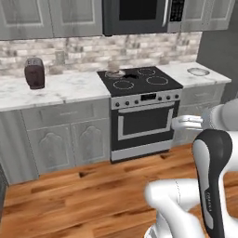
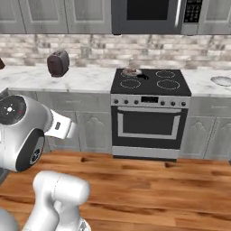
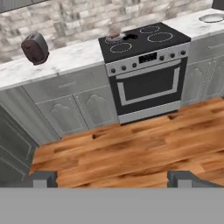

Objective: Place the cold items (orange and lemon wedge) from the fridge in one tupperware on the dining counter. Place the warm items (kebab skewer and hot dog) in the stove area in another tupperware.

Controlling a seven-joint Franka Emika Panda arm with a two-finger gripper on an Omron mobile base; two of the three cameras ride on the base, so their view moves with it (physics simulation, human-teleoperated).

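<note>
End effector (image 3: 111,178), tips spread and empty at hand view's bottom, faced the steel range with black cooktop (image 3: 142,39) well apart, upper centre-right, across wood floor (image 3: 131,148).

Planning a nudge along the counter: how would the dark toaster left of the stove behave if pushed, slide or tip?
The toaster looks boxy and upright with a fairly narrow base, so it could tip rather than slide. The marble counter looks smooth, which should help it slide. Its rounded top edges might let fingers slip off a high push; low contact seems safer. Weight cannot be judged.
</note>
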